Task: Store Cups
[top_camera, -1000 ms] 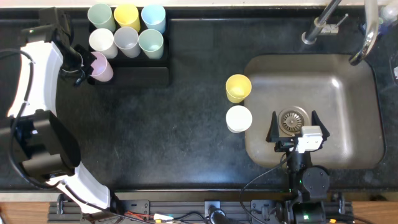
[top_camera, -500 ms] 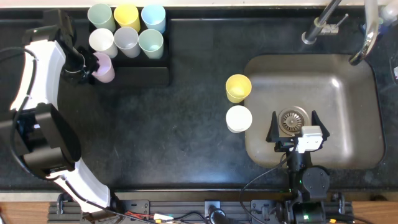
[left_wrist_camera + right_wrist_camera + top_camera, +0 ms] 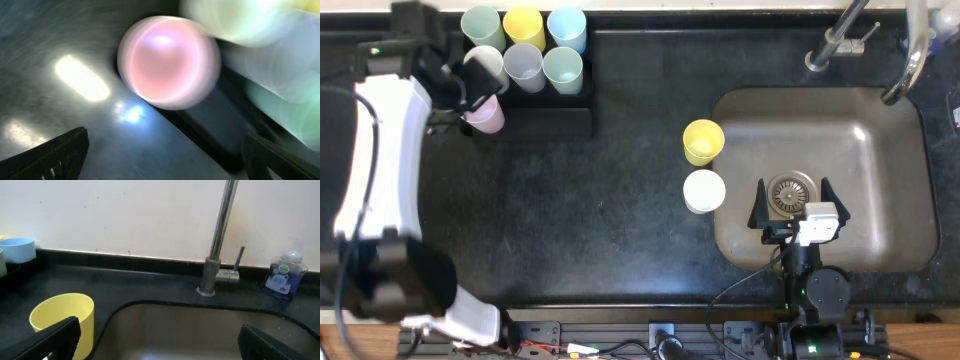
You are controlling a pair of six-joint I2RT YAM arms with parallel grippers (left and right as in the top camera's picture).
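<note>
A pink cup stands upright at the front left of the black cup rack. From the left wrist view I look down into the pink cup. My left gripper hovers above it, open, its fingers wide apart and clear of the cup. Several cups fill the rack's back slots, among them a yellow cup and a blue cup. A yellow cup and a white cup stand on the counter by the sink. My right gripper sits open over the sink, with the yellow cup off to one side.
The steel sink takes up the right side, with a tap behind it and a soap bottle beside the tap. The dark counter between rack and sink has free room.
My left gripper has let go of the pink cup and risen above it, drifting toward the rack's back. The pink cup stays in the rack. The right arm has not moved.
</note>
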